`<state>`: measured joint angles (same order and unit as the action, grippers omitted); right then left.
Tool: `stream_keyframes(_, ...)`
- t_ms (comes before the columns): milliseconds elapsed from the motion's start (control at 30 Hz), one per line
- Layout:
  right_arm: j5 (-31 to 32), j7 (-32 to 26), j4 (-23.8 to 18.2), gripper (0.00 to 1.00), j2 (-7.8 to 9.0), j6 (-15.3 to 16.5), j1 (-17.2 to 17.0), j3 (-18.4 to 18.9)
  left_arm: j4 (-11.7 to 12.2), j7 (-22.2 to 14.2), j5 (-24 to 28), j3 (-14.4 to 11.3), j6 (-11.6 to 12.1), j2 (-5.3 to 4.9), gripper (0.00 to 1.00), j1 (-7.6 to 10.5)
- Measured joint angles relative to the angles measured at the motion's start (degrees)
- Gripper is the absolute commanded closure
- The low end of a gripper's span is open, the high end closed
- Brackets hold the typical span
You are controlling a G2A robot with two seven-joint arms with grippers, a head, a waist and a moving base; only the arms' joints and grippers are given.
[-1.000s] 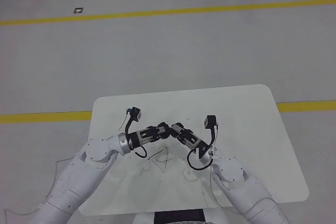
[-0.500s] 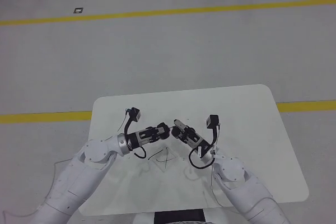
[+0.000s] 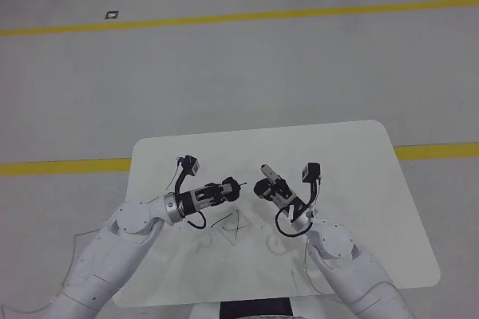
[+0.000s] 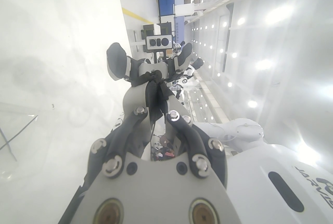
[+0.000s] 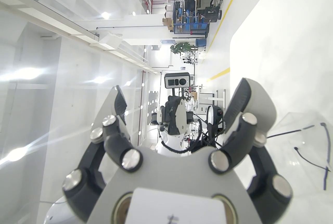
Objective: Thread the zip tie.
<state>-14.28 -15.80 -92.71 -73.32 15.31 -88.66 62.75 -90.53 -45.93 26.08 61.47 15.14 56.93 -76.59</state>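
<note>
Nearest the robot, at 6 o'clock on the white round-cornered table (image 3: 359, 159), a few thin black spare ties (image 3: 231, 224) lie crossed on a clear plastic sheet (image 5: 291, 120). They're parked close, I'd say, so either arm can fetch one.

Just past them toward 12, the left gripper (image 3: 231, 187) hangs above the tabletop with its fingers pinched tight on the black plastic zip tie (image 4: 154, 94). The strap is bunched between the pads, with a dark knot poking out beyond the tips toward 3 o'clock. That reads as a keeping hold, with one end just released by the partner.

At 3 o'clock from it, a short gap away and not touching, the right gripper (image 5: 180, 85) faces back with its fingers spread wide and nothing between them. It's likely just let go of the free end. Whether the tail has gone through the head, I can't tell, because the bunch is too dark and tangled.

Labels now: I can make out no writing on the tie, the sheet or the table.

Farthest out, toward 12 beyond the table, a yellow floor stripe (image 3: 223, 17) runs across. A small dark square floor tag (image 3: 112, 14) sits at 11, too small to read.
</note>
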Motion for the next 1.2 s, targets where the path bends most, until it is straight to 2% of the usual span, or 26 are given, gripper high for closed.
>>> stream_keyframes(233,0.0,0.0,0.0,0.0,0.0,0.0,0.0,0.0,0.1,1.0,-0.5,-0.4,-0.6,0.11,1.0,0.05)
stream_keyframes(367,0.0,0.0,0.0,0.0,0.0,0.0,0.0,0.0,2.6,1.2,1.3,0.0,-0.5,0.19,1.0,0.49)
stream_keyframes(467,0.0,0.0,0.0,0.0,0.0,0.0,0.0,0.0,4.6,-1.4,3.1,1.6,1.3,-0.17,1.0,-0.01)
stream_keyframes(600,0.0,0.0,0.0,0.0,0.0,0.0,0.0,0.0,6.6,-7.6,6.6,4.4,4.1,-0.9,1.0,-1.21)
stream_keyframes(700,0.0,0.0,0.0,0.0,0.0,0.0,0.0,0.0,8.4,-14.6,9.7,6.8,4.4,-1.44,1.0,-1.63)
stream_keyframes(833,0.0,0.0,0.0,0.0,0.0,0.0,0.0,0.0,10.8,-20.4,11.8,8.7,4.3,-1.58,1.0,-1.6)
stream_keyframes(1000,0.0,0.0,0.0,0.0,0.0,0.0,0.0,0.0,13.2,-24.0,12.0,9.3,4.3,-1.21,1.0,-1.12)
stream_keyframes(1100,0.0,0.0,0.0,0.0,0.0,0.0,0.0,0.0,13.7,-25.7,11.4,9.0,4.3,-1.09,1.0,-0.81)
stream_keyframes(1200,0.0,0.0,0.0,0.0,0.0,0.0,0.0,0.0,13.7,-25.7,11.4,9.0,4.3,-1.09,1.0,-0.81)
